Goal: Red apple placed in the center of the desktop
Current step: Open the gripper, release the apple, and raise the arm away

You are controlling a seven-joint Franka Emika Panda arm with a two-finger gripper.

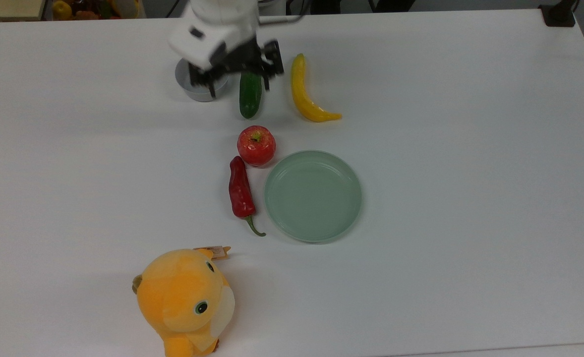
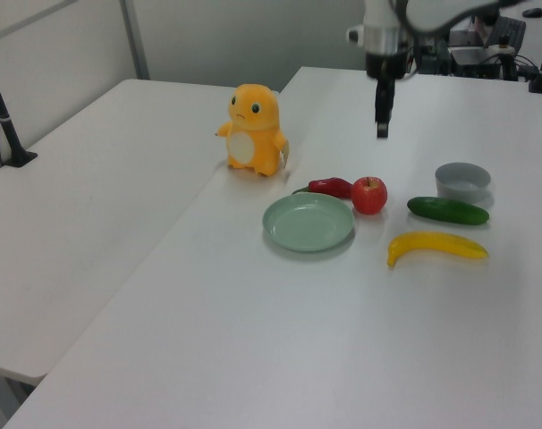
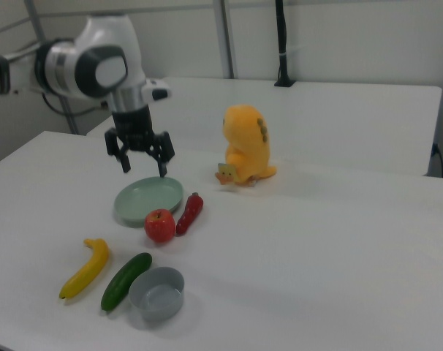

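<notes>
End effector (image 3: 141,157) spread, empty, raised clear. Apple (image 1: 256,145) upright on tabletop (image 1: 470,148), beside chili (image 1: 240,189) and plate (image 1: 313,196). Judged rigid, glossy, round, slippery: grip across widest girth.

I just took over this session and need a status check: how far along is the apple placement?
Done, it seems: the red apple rests on the desktop near its middle, beside the chili pepper and green plate. In hand: nothing; the gripper is open, raised above the table. Left: apparently nothing beyond parking the arm.
</notes>
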